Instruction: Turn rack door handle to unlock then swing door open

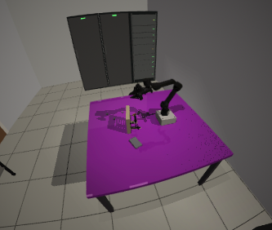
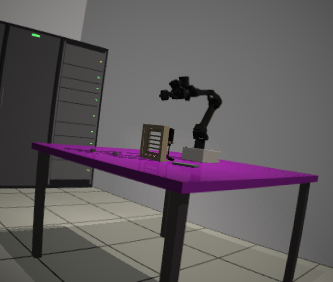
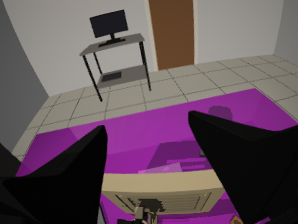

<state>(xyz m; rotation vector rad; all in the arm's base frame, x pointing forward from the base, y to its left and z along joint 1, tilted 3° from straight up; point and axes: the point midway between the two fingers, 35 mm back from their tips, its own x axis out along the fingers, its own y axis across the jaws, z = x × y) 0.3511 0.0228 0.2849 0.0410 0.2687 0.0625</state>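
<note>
The beige rack frame (image 1: 127,119) (image 2: 162,144) (image 3: 165,181) stands upright on the purple table (image 1: 117,167) (image 2: 248,175) (image 3: 120,145). Its slatted door (image 3: 196,198) appears closed in the frame. The dark handle assembly (image 1: 135,121) (image 3: 150,206) is on the side facing the arm; its exact turn is too small to tell. My gripper (image 1: 134,96) (image 2: 162,95) (image 3: 148,123) is open and empty, well above the rack and apart from it. In the wrist view, the frame's top edge shows low between the two black fingers.
The arm's pale base block (image 1: 166,117) (image 2: 201,154) is beside the rack. A flat grey plate (image 1: 136,143) (image 2: 185,164) lies on the table near the rack. Dark server cabinets (image 1: 114,49) (image 2: 30,100) stand beyond the table. A desk with a monitor (image 3: 109,23) is farther off.
</note>
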